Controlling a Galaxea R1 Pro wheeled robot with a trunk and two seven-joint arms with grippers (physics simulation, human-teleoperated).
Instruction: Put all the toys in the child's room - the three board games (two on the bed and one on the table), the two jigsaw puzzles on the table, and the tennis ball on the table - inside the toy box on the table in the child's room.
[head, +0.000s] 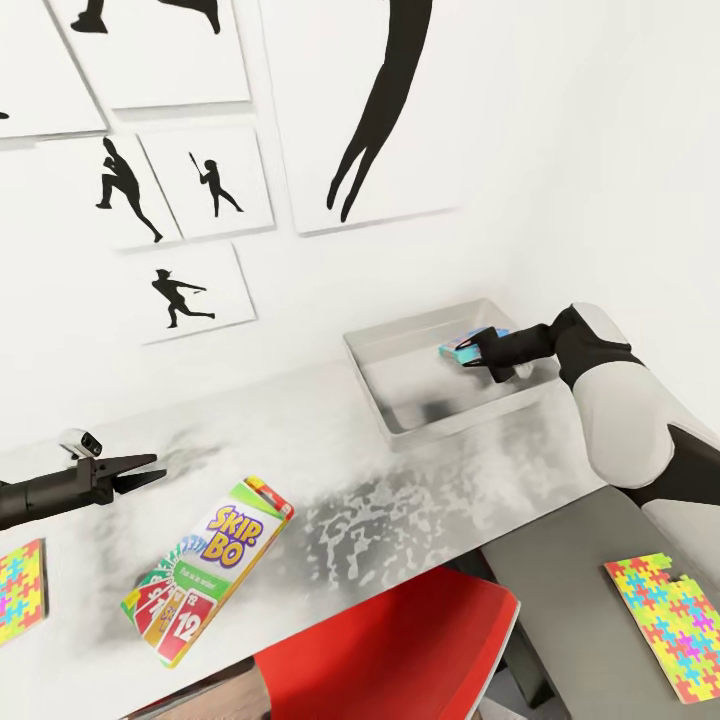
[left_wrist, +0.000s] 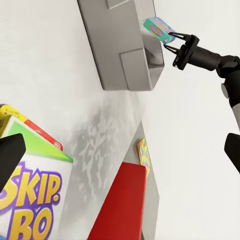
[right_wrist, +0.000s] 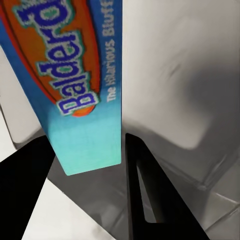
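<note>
Over by the wall, the right gripper holds the blue board game above the toy box, its fingers pinching the box's edge. That grey bin sits on the pale counter. Nearer than the toy box lies the Skip-Bo game, and the left gripper hovers just beyond it with fingers wide open, grasping nothing. One jigsaw puzzle rests on the lower dark top, another at the counter's far left.
</note>
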